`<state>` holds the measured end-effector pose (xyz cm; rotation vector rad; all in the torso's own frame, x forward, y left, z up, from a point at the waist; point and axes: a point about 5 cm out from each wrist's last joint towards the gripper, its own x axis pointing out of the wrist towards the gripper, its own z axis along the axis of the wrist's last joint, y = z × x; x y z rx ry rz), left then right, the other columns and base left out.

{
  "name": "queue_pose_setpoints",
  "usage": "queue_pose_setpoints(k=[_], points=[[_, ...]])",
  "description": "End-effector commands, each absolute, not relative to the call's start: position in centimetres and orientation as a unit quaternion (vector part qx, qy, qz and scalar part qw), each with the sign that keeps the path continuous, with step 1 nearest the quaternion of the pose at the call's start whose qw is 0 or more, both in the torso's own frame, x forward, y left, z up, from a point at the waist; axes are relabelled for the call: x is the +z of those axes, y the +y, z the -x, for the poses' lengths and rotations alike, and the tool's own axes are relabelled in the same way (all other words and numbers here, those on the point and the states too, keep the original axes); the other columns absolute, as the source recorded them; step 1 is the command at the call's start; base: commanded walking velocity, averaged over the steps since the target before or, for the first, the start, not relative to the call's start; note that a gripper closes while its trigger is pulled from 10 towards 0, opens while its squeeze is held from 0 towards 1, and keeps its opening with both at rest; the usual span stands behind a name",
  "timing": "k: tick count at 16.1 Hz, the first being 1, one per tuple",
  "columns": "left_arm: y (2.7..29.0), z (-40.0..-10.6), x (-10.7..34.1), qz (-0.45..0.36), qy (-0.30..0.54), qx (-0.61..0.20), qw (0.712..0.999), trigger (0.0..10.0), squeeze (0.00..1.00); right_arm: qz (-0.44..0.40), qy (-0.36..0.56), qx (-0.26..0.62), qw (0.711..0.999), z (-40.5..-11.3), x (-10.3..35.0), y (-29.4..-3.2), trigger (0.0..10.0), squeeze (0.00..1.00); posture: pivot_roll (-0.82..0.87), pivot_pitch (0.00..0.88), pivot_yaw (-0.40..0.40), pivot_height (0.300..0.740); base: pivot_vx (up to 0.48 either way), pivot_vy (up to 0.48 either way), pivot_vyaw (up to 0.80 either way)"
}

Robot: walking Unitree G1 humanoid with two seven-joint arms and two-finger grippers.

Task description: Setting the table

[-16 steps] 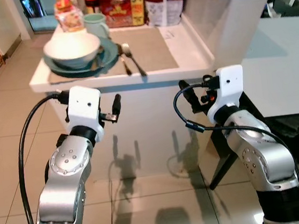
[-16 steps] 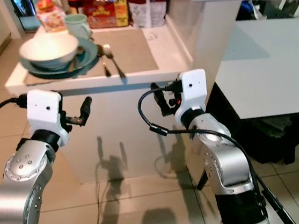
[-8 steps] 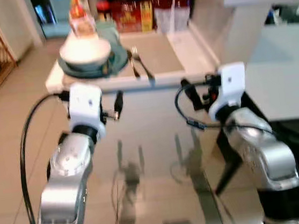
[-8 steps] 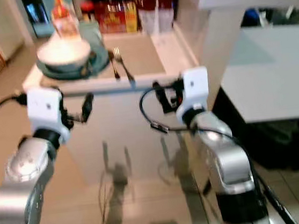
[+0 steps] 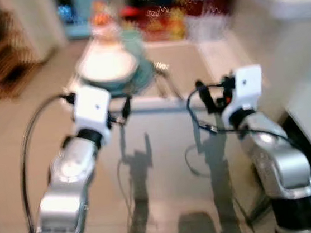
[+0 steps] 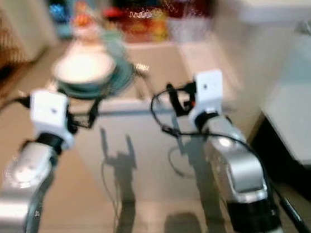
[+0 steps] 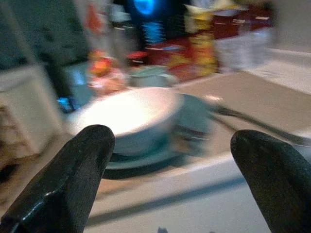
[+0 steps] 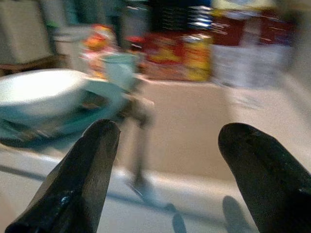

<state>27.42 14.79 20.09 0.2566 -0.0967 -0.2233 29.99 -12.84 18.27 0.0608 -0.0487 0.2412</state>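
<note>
My left gripper [image 7: 170,160] and right gripper [image 8: 175,160] are both held out in front of me with their black fingers spread wide and nothing between them, each short of the near edge of the white table [image 5: 217,64]. Everything is smeared by motion blur, so fine detail is lost.

The table is my landmark: a smooth white slab with a squared front edge. On it lies a flat grey-beige placemat [image 5: 181,71], rectangular and matte. At the placemat's left end sits a round teal plate [image 7: 194,133], glossy, with a broad white bowl [image 5: 107,65] standing on it; the bowl is smooth and rounded. Just to the right of the plate, on the mat, lies slim metal cutlery [image 8: 138,145]; I cannot make out which pieces. Behind the bowl, toward the far edge of the table, stands a pale green mug [image 8: 119,68], and beside it a small orange and red packet [image 7: 99,73].

Along the back of the table is a row of red and yellow packages [image 8: 182,56] and a clear plastic bag [image 8: 243,60]. They carry printing, but none of it can be read.

To the left of the table, on the tiled floor [image 5: 12,144], stands a wooden rack [image 5: 8,60].
</note>
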Motion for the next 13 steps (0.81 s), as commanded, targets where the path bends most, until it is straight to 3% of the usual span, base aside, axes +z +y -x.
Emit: queue_pose_setpoints(k=[1, 4, 9, 10, 13], points=[[15.2, -27.4, 20.0, -0.129, -0.042, -0.110, 0.985, 10.0, 0.00, -0.033, -0.030, 0.126, 0.991, -29.8, 18.4, -12.4, 10.0, 0.00, 0.00, 0.000, -0.041, 0.740, 0.454, 0.000, 0.00], [14.8, -27.1, 20.1, -0.133, -0.047, -0.107, 0.984, 10.0, 0.00, -0.038, -0.038, 0.124, 0.991, -29.6, 18.4, -12.7, 10.0, 0.00, 0.01, 0.000, -0.075, 0.740, 0.376, 0.000, 0.00], [14.8, -26.7, 20.4, -0.148, -0.057, -0.117, 0.980, 10.0, 0.00, -0.040, 0.000, 0.139, 0.989, -30.4, 17.8, -13.1, 10.0, 0.00, 0.02, 0.000, -0.074, 0.740, 0.000, 0.000, 0.00], [14.8, -26.8, 20.5, -0.154, -0.057, -0.124, 0.979, 10.0, 0.00, -0.046, 0.006, 0.139, 0.989, -30.8, 17.6, -13.1, 10.0, 1.00, 0.02, 0.000, -0.067, 0.740, 0.000, 0.000, 0.00], [14.6, -26.8, 20.6, -0.166, -0.060, -0.139, 0.974, 10.0, 0.00, -0.045, 0.039, 0.115, 0.992, -32.8, 17.2, -13.5, 10.0, 1.00, 0.01, 0.002, -0.058, 0.740, 0.000, 0.000, 0.00]])
